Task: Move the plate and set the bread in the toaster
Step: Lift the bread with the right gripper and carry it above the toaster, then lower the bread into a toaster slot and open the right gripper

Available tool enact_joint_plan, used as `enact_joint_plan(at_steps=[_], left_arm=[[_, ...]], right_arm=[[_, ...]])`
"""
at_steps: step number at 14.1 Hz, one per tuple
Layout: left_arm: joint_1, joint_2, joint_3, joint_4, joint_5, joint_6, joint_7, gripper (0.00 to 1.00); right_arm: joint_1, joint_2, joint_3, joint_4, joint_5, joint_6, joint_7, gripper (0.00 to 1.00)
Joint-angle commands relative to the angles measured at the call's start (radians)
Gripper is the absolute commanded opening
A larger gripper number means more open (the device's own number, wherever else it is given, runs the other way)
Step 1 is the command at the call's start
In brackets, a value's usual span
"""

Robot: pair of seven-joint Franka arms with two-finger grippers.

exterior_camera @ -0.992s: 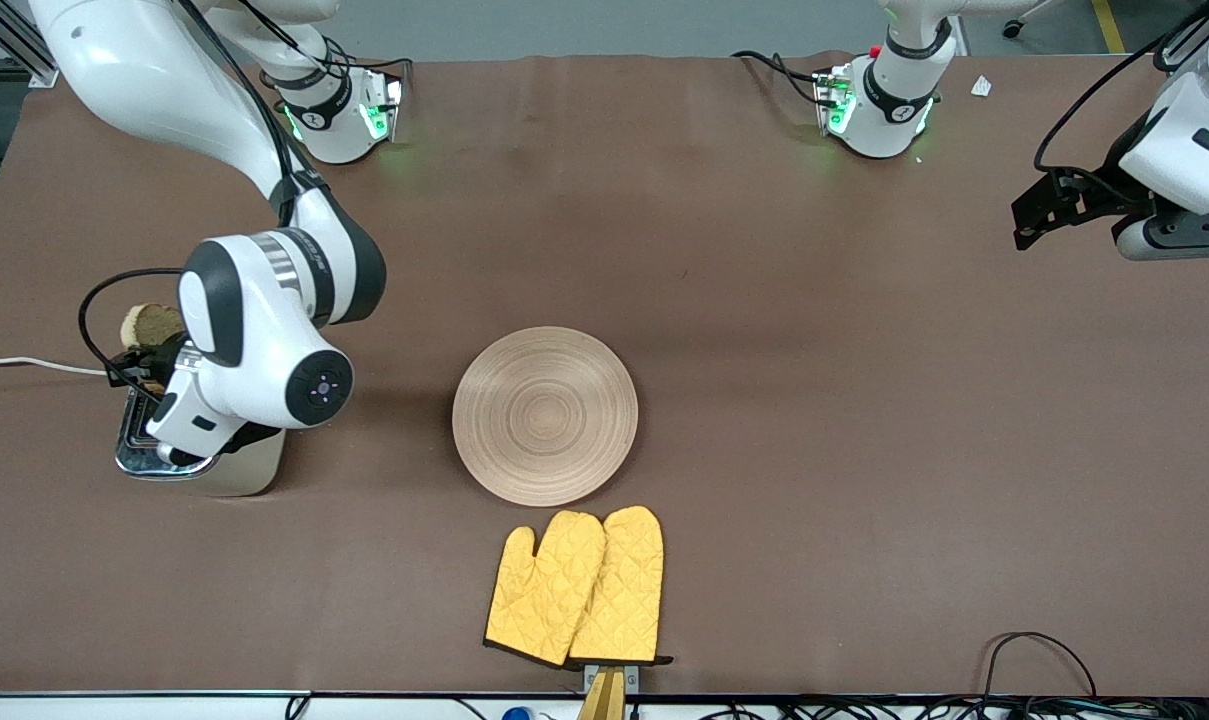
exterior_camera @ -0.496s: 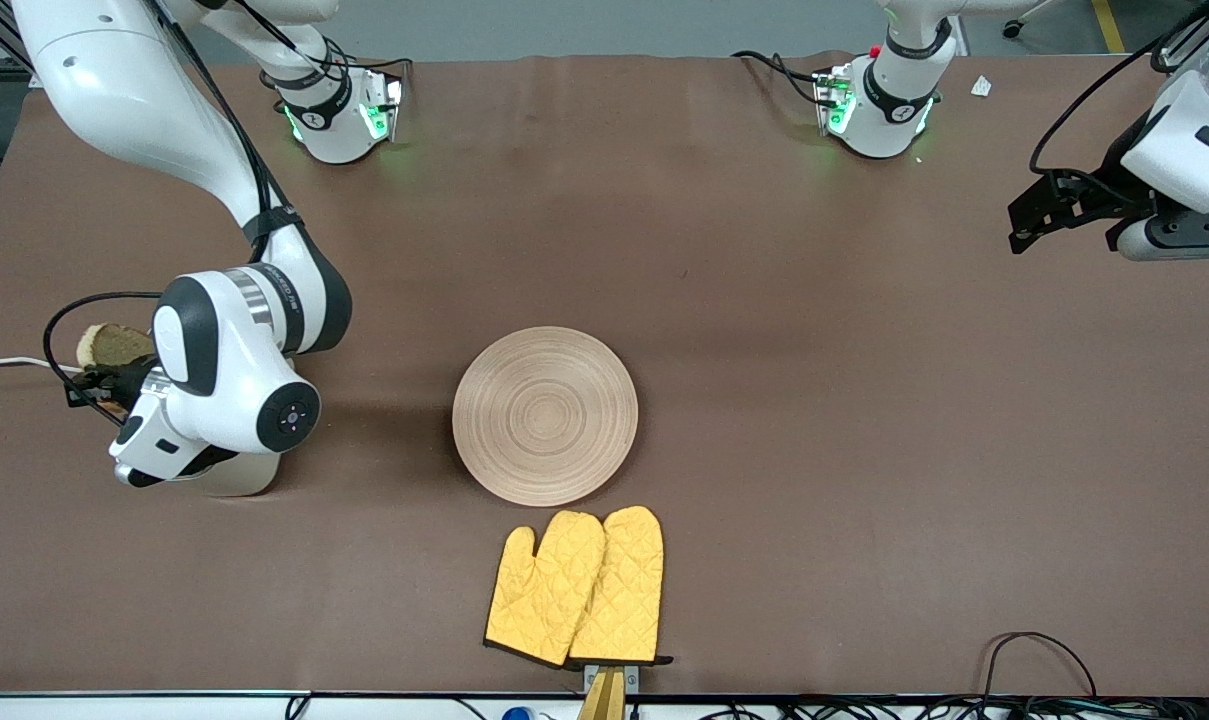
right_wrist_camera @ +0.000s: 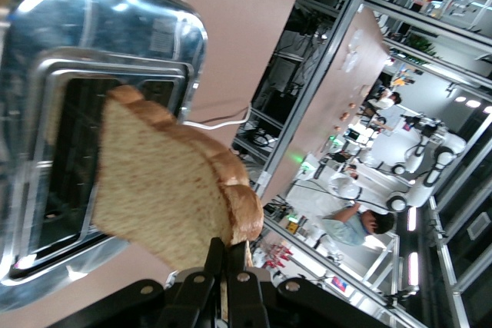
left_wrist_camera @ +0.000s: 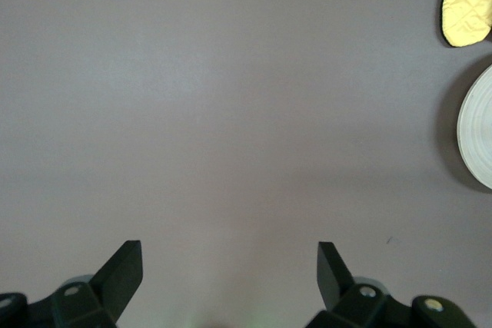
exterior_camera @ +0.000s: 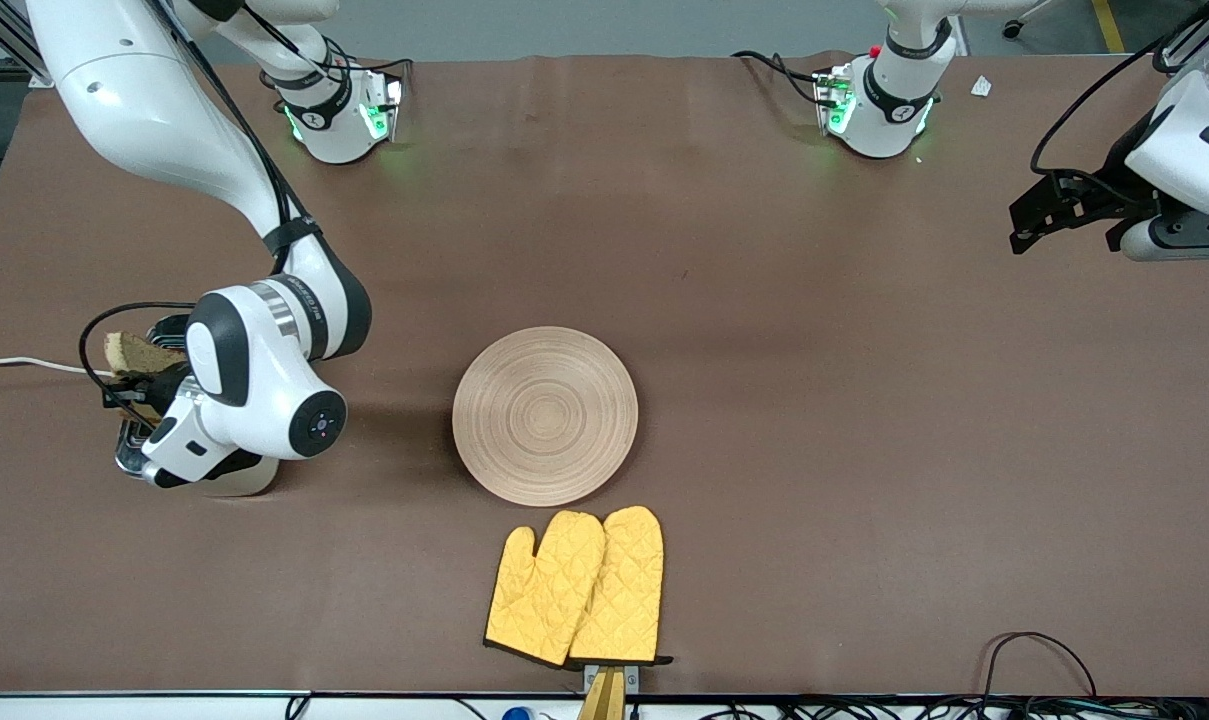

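Observation:
My right gripper (exterior_camera: 140, 384) is shut on one edge of the brown bread slice (exterior_camera: 129, 352) and holds it tilted just above the toaster (exterior_camera: 130, 456), which the arm mostly hides. In the right wrist view the gripper (right_wrist_camera: 228, 255) pinches the bread (right_wrist_camera: 161, 197) at its crust, over the chrome toaster top (right_wrist_camera: 115, 21) and one open slot. The wooden plate (exterior_camera: 545, 415) lies empty at the table's middle. My left gripper (exterior_camera: 1029, 215) waits open and empty in the air at the left arm's end; its wrist view (left_wrist_camera: 229, 259) shows bare table and the plate's edge (left_wrist_camera: 478, 140).
A pair of yellow oven mitts (exterior_camera: 576, 588) lies beside the plate, nearer to the front camera, and shows in the left wrist view (left_wrist_camera: 467, 1). The toaster's white cord (exterior_camera: 24, 363) runs off the right arm's end of the table. Cables hang along the front edge.
My right arm swung the bread toward the table's end, then back over the toaster, and the slice now sits lower and more tilted. The left arm has hardly moved.

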Motion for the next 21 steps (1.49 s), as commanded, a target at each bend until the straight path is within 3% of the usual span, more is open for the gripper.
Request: enact_joint_plan(at_steps=[1, 9, 13, 16, 21], left_arm=[[0.003, -0.004, 0.005, 0.007, -0.012, 0.002, 0.016, 1.00], [0.001, -0.001, 0.005, 0.007, -0.014, 0.004, 0.018, 1.00], [0.001, -0.002, 0.005, 0.010, -0.016, 0.004, 0.018, 1.00], [0.003, -0.005, 0.005, 0.008, -0.016, 0.004, 0.019, 1.00], [0.003, -0.005, 0.006, 0.008, -0.016, 0.002, 0.019, 1.00]], right_arm=[[0.008, 0.008, 0.006, -0.005, 0.111, 0.004, 0.097, 0.00], [-0.006, 0.001, 0.011, 0.152, 0.487, -0.001, 0.140, 0.00], [-0.035, -0.024, -0.007, 0.176, 0.501, -0.016, 0.016, 0.00], [-0.059, -0.029, -0.072, 0.210, 0.508, -0.006, -0.113, 0.00], [-0.067, -0.027, -0.075, 0.245, 0.553, 0.002, -0.116, 0.00]])
